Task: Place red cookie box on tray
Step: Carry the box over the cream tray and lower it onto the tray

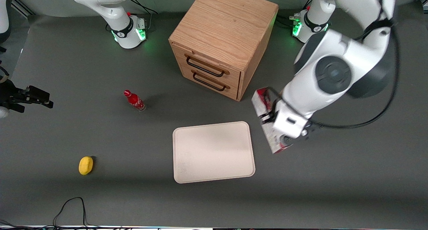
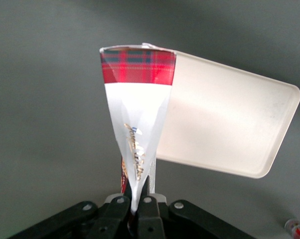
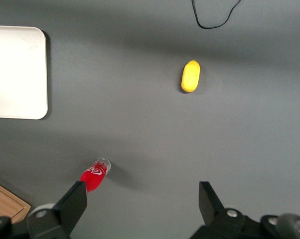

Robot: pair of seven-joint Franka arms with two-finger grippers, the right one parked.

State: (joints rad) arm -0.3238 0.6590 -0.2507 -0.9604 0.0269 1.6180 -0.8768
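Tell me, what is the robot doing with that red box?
The left arm's gripper is shut on the red cookie box and holds it up beside the tray, toward the working arm's end of the table. The box is not on the tray yet. A red bottle, a yellow lemon and a wooden drawer cabinet sit untouched.

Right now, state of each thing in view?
red cookie box: held off the table, beside the tray, not on it
gripper: shut on the box
tray: flat on table, nothing on it
cabinet: both drawers shut
red bottle: upright, capped
yellow object: lying on table
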